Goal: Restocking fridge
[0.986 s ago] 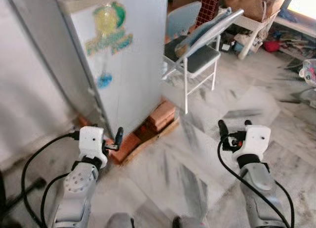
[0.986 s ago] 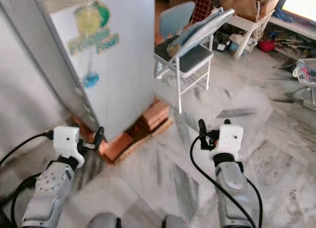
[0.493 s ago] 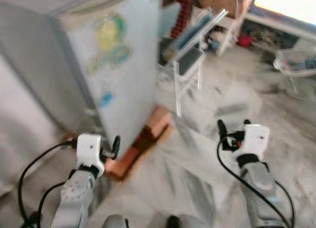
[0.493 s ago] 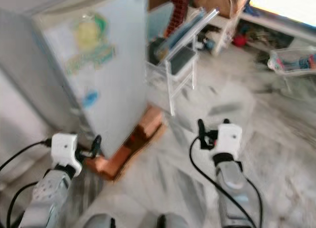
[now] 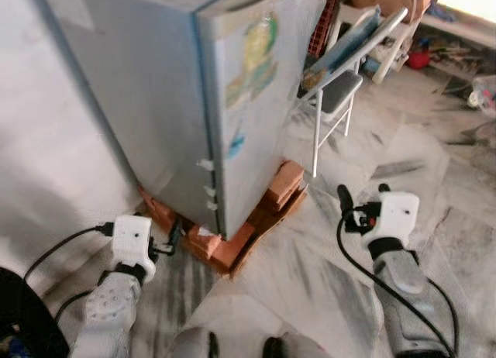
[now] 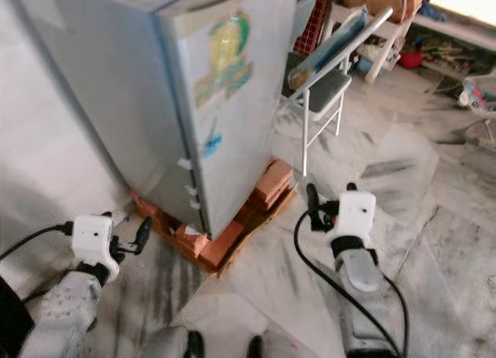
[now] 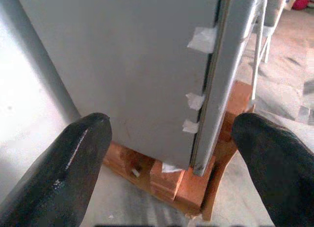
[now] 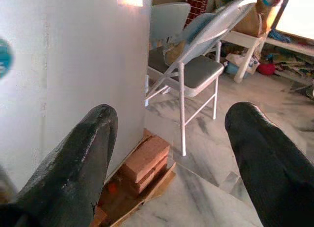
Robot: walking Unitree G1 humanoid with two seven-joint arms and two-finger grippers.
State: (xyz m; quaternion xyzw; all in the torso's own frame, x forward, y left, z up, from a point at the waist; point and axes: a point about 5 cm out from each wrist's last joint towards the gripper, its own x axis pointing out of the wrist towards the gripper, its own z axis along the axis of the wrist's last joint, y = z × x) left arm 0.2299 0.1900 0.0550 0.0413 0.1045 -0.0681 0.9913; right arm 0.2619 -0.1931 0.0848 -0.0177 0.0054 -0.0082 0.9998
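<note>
We face the fridge (image 5: 225, 102) at about eleven o'clock, door shut, standing on bricks (image 5: 256, 218) (presumably to keep its base off the marble floor (image 5: 325, 265)). Our left gripper (image 5: 174, 235) hangs low at eight o'clock, fingers spread wide and holding nothing, aimed at the door's edge where bits of tape (image 7: 202, 39) cling. Our right gripper (image 5: 361, 196) sits at four o'clock, likewise wide apart and empty. A folding chair (image 5: 341, 79) stands at one o'clock. Opening the door looks like our first step.
</note>
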